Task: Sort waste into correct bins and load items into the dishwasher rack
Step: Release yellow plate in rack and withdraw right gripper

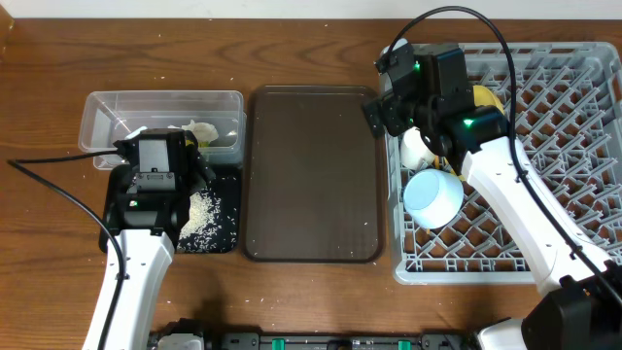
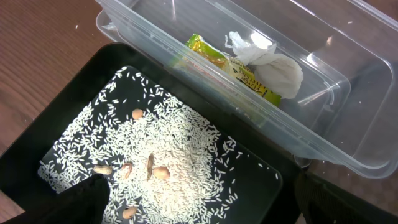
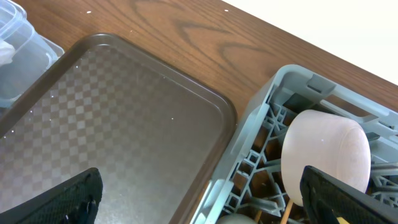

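Left gripper (image 2: pixel 199 208) spread above rice (image 2: pixel 168 143) in black tray (image 2: pixel 81 87); right gripper (image 3: pixel 202 202) spread over rack (image 3: pixel 258 118) edge; wrapper (image 2: pixel 230 62), tissue (image 2: pixel 273 65) in tub (image 2: pixel 348 112)

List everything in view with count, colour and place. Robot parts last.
rack: one, grey, table's right
yellow plate: one, in rack, partly hidden by arm
bowl: one, light blue, in rack
cup: one, white, in rack
pale bowl: one, pinkish, in rack
serving tray: one, brown, centre
tub: one, clear, left
wrapper: one, green-yellow, in tub
tissue: one, white, in tub
black tray: one, beside tub
rice: many grains, white, in black tray
left gripper: open, above rice
right gripper: open, above the edges of the serving tray and rack
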